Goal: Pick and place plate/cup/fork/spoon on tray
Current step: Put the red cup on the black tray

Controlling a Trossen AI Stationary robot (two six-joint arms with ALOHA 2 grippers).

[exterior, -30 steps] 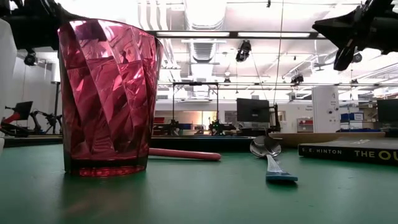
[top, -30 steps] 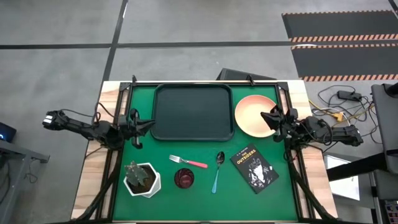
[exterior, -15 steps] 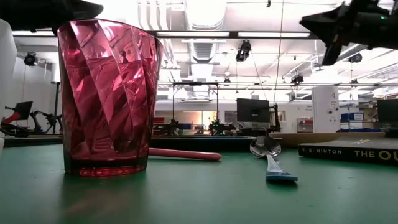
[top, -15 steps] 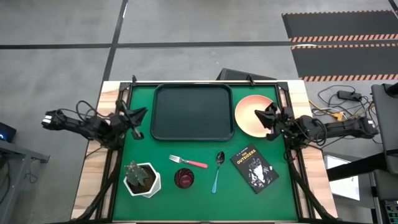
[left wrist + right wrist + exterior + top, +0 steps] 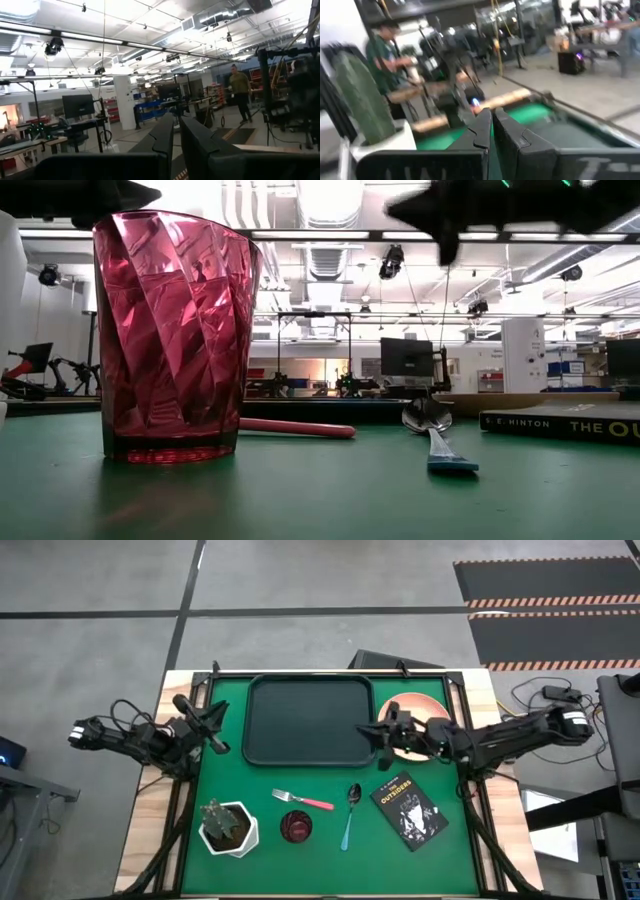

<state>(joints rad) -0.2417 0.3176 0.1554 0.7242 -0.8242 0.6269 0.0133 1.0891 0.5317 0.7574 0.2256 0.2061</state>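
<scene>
Green mat over the counter [image 5: 240,780]. On it, at the middle of the far edge: the black tray [image 5: 310,720], lying flat. Just beside the tray, toward the far right corner: the orange plate [image 5: 420,712], partly hidden under the right arm.

Over the plate's inner side and the tray's right rim: the right claw [image 5: 381,733], raised above the counter, reaching toward the left edge. Seen from its own wrist, right claw [image 5: 491,132] clenched, fingers nearly touching, gripping nothing.

At the left edge, just off the tray's left rim: the left claw [image 5: 208,726], also above the counter. From its wrist, left claw [image 5: 176,140] likewise clenched on nothing, pointing out at the room.

Along the near half of the counter, well apart from the tray: the fork [image 5: 302,801] with its pink handle turned toward the right edge; beside it the spoon [image 5: 350,812], blue handle toward the near edge; on the near side of the fork, the red cup [image 5: 295,826], upright.

Toward the near left corner: a white pot with a green plant [image 5: 230,828]. Toward the right edge, close to the spoon: a black book [image 5: 409,810] with white lettering, lying askew.

From counter height: cup [image 5: 175,340] looming closest, fork handle [image 5: 295,427] behind it, spoon [image 5: 435,435] beyond to the side, book's spine [image 5: 560,423] past that.
</scene>
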